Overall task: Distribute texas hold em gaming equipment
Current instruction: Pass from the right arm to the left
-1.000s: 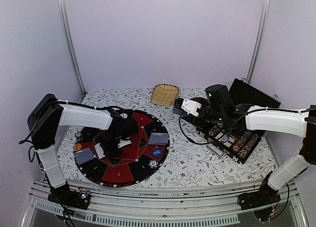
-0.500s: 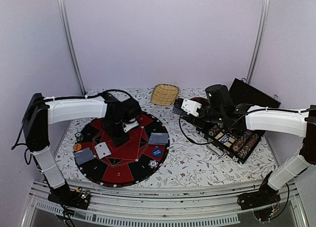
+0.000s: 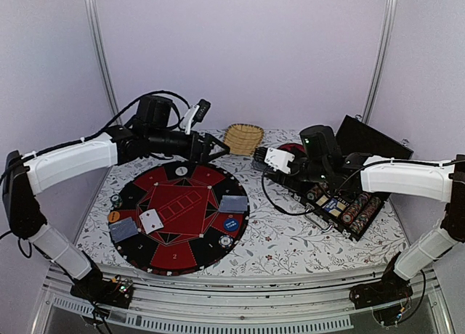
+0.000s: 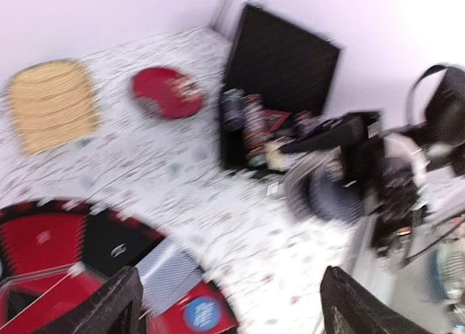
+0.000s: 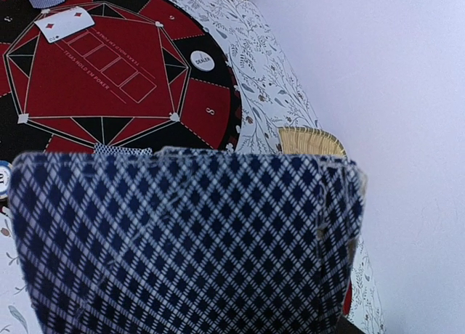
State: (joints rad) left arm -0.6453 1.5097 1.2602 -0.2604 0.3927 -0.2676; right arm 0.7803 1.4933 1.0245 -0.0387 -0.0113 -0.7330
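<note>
Because the right gripper [image 3: 263, 159] had its jaws closed on a slightly spread pack of small rectangular cards with blue diamond-patterned backs [image 5: 189, 239], we judged that it was acting as the dealer's stock hand. It held the pack above the floral-patterned desk [image 3: 290, 239], between the round red-and-black felt poker mat [image 3: 182, 203] and the open black chip case [image 3: 341, 207]. The other arm could reach it there.

The left gripper [image 3: 213, 147] hung over the far edge of the mat, pointing towards the pack. Its jaws were wide with nothing between them, which we read as readiness to take a card. Its wrist view was too blurred to tell us more.

Most of what lay on the mat sat in the outer segments, as if each marked a player's seat:
- A white face-up card with red pips [image 3: 151, 221] lay near-left, just beside a face-down blue-grey card [image 3: 123, 229].
- A second face-down blue-grey card [image 3: 232, 203] lay on the right side.
- A round blue chip [image 3: 231, 223] lay just beside that second card, and a small white chip [image 3: 226, 240] lay nearer the rim.
- A round orange chip [image 3: 114, 216] sat at the left rim.
- A white dealer button [image 5: 203, 60] rested on a black wedge.

With several segments bare, we judged the dealing far from finished.
</note>
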